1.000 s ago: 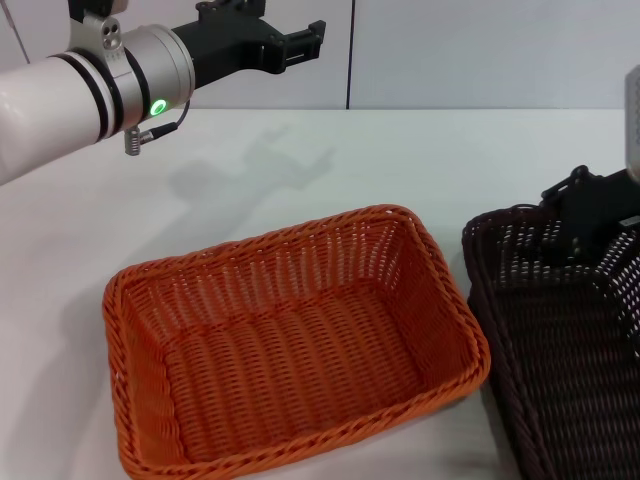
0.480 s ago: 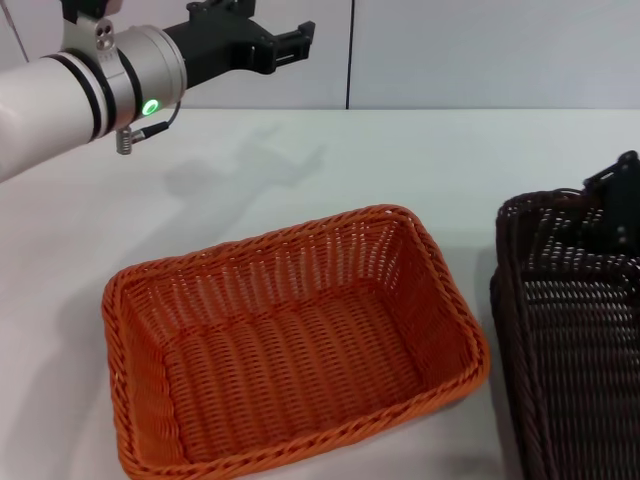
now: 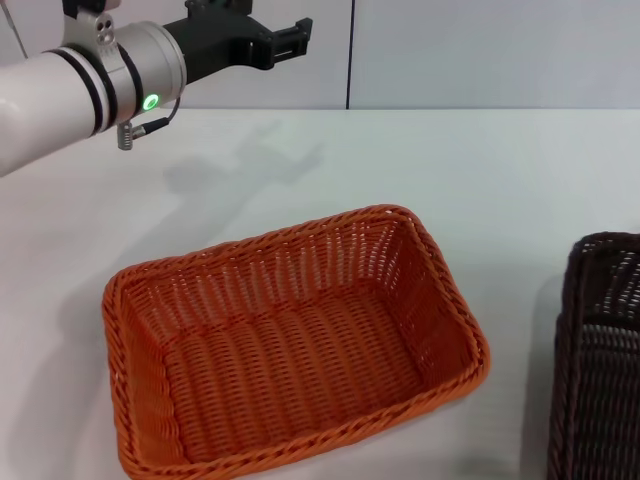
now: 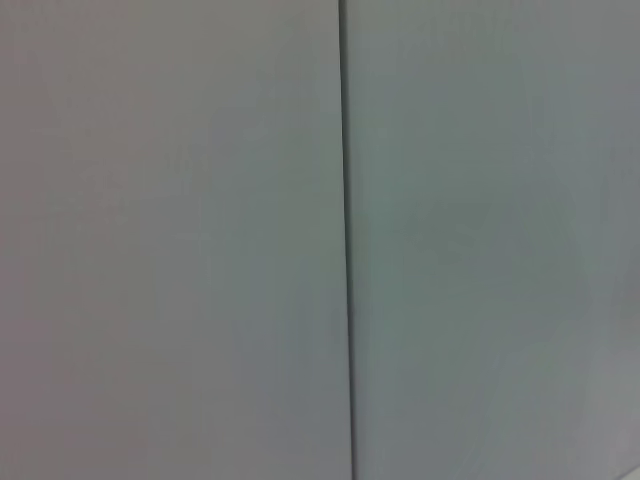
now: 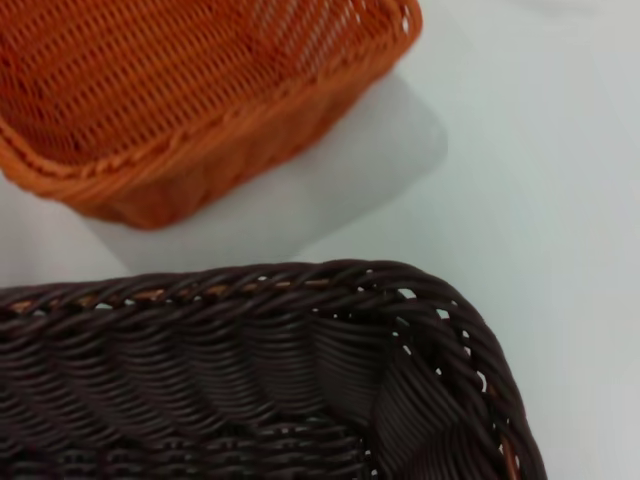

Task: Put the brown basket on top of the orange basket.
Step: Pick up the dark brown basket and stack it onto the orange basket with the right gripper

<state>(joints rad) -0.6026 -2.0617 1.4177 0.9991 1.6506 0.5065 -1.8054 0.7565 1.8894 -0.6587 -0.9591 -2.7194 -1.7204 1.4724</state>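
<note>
The orange basket (image 3: 300,232) sits empty on the white table, in the middle of the head view. The brown basket (image 3: 600,340) is at the right edge of that view, mostly cut off, a gap of table between the two. The right wrist view looks down on the brown basket's braided rim (image 5: 260,290) from close up, with the orange basket's corner (image 5: 200,110) beyond it. My right gripper shows in no view. My left gripper (image 3: 285,42) is open and empty, held high over the table's far left side.
The white table (image 3: 480,170) stretches behind and between the baskets. A grey panelled wall (image 4: 200,240) with a vertical seam stands behind the table and fills the left wrist view.
The brown basket has slid to the right, away from the orange basket, and the right gripper that was at its rim has left the head view. The left arm has barely moved.
</note>
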